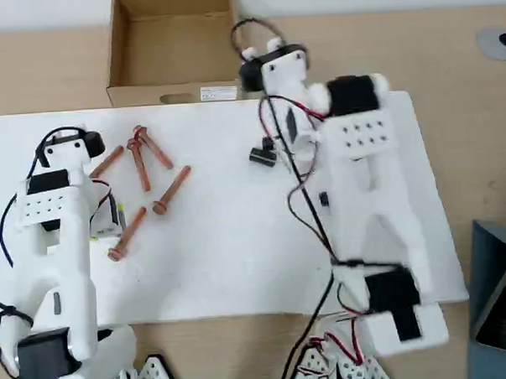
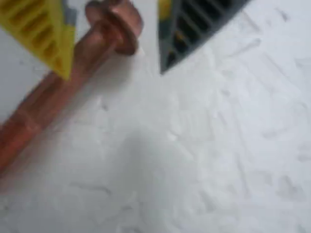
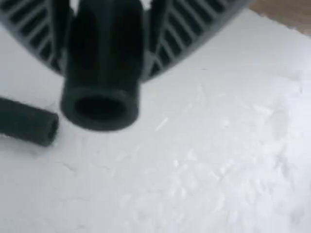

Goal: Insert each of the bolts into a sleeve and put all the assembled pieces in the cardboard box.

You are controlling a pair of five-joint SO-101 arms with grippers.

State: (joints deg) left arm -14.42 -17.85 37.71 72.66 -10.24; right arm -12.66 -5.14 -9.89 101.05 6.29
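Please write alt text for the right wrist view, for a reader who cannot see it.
The right end effector holds a black sleeve, its open end facing the camera, over a white board. A second black sleeve lies on the board beside it.

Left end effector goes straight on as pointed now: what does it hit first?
Probably the copper bolt lying right ahead of the left end effector, then the white mat under it; depth is unclear.

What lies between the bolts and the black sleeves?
Nothing: in the high view the white mat is bare between the bolts and the sleeves.
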